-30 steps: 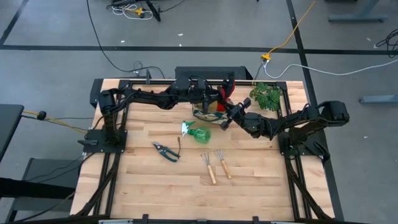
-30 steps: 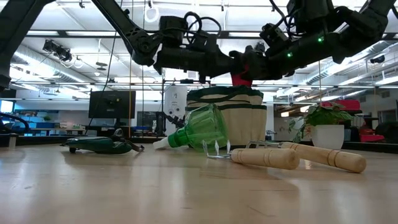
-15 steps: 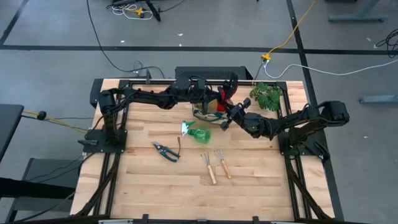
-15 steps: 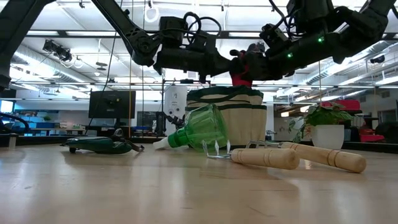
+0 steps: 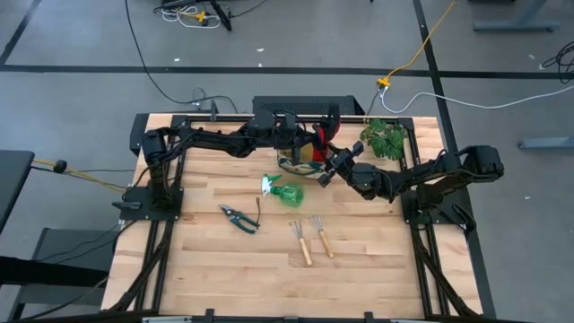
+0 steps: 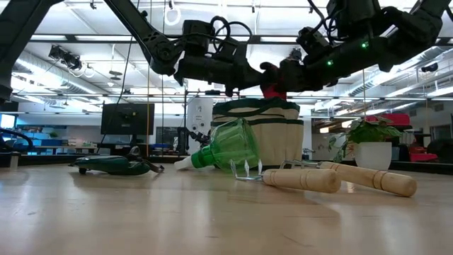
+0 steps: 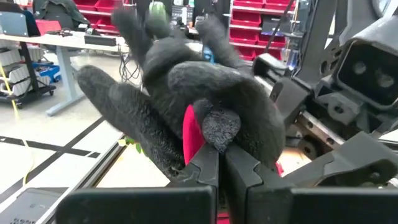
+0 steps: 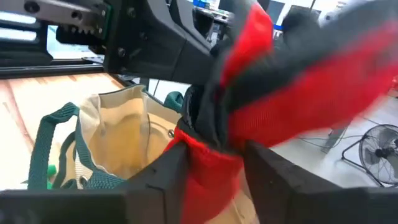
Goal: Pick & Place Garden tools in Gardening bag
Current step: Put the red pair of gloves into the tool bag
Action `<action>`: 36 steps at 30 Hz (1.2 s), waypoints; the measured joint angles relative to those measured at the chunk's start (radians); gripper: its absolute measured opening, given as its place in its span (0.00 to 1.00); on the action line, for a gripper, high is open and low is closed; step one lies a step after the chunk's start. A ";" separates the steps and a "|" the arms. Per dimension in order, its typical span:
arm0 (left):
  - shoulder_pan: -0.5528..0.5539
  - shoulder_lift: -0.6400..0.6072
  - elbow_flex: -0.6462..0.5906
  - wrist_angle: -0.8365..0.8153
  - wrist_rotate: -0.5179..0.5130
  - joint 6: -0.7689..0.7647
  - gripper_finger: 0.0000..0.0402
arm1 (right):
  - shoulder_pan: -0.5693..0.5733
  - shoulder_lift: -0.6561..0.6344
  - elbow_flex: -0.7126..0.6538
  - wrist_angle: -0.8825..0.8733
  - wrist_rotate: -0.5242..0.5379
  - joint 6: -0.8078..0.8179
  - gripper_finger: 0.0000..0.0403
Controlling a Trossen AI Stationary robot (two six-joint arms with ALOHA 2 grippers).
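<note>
The red-and-black gloves (image 5: pixel 320 136) hang as one bundle over the open beige gardening bag (image 5: pixel 300 162) at the far middle of the table. My left gripper (image 7: pixel 221 155) comes in from the left and is shut on them. My right gripper (image 8: pixel 214 163) comes from the right and is open, with the gloves' red cuff (image 8: pixel 208 168) between its fingers. On the table nearer the front lie the green spray bottle (image 5: pixel 287 193), the pruning shears (image 5: pixel 239 218) and two wooden-handled rakes (image 5: pixel 300 243) (image 5: pixel 322 236). My left gripper pinches a bunched grey fold of the gloves (image 7: pixel 219 126) between its two fingers, beside a red strip (image 7: pixel 193 134). It reaches in about level from the table's left. The gloves (image 6: pixel 272 88) are lifted clear above the bag (image 6: pixel 265 138). My right gripper has its fingers (image 8: pixel 171 163) on either side of the red cuff. I cannot tell whether they touch it.
A potted leafy plant (image 5: pixel 384 139) stands at the far right, close to my right arm. A dark box (image 5: pixel 296 109) sits at the far edge behind the bag. Bare wood lies along the near half of the table (image 5: pixel 251 278).
Both arms have stayed over the bag. In the low view the dark part of the gloves between the two grippers has changed shape and sits closer to my left gripper.
</note>
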 joint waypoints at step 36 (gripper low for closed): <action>-0.036 -0.002 -0.010 -0.071 -0.022 0.026 0.01 | 0.091 -0.092 0.000 -0.029 0.428 -0.135 0.58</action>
